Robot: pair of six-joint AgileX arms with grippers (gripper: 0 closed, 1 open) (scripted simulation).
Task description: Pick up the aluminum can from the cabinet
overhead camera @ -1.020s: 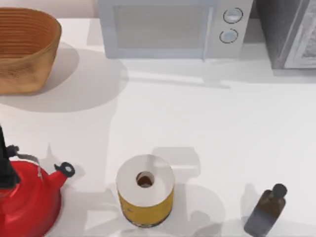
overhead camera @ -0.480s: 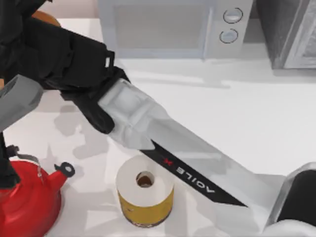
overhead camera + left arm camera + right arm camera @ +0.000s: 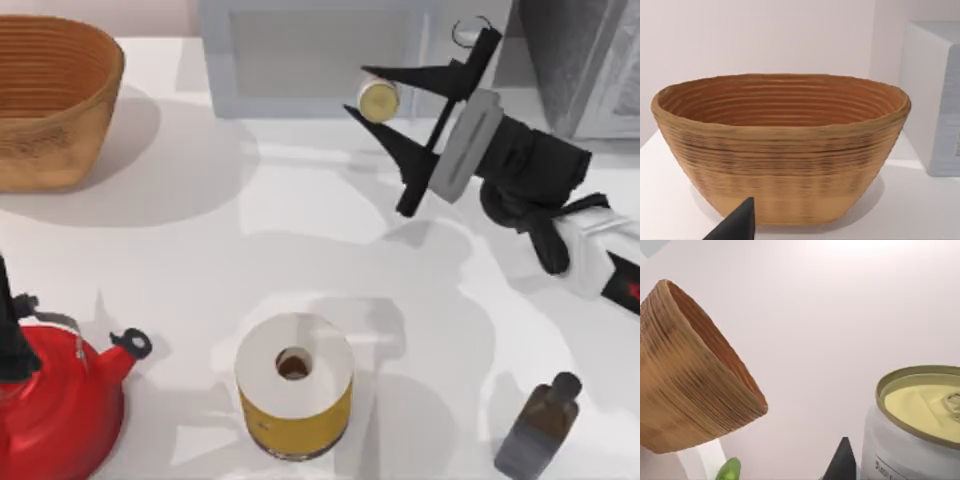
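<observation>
Aluminum can (image 3: pixel 379 99): small cylinder, pale yellow round top with greyish rim, seen end-on from above, so its long axis appears upright. Location: far side of the scene, right of centre, in front of the pale grey microwave (image 3: pixel 330 55), lying between the two dark fingers of the right gripper (image 3: pixel 362 92). It seems lifted off the worktop (image 3: pixel 300 220), though its height cannot be judged for certain. In the right wrist view the can (image 3: pixel 912 425) sits close against the camera with one dark fingertip (image 3: pixel 842 460) beside it.

Right gripper: jaws spread wide around the can; whether the pads actually press on it cannot be told. Arm reaches in from the right edge.

Cabinet (image 3: pixel 585 60): dark grey speckled unit at the far right corner, just right of the gripper's wrist.

Left gripper: parked at the near left, facing the woven basket (image 3: pixel 780 145); jaw state cannot be told.

Other items: woven basket (image 3: pixel 55 100) far left; red kettle (image 3: pixel 55 400) near left; yellow roll (image 3: pixel 294 385) near centre; dark brown bottle (image 3: pixel 540 425) near right.

Judgement: the can lies directly between the jaws of the right arm, the nearer arm by far; the task appears at its holding stage.
</observation>
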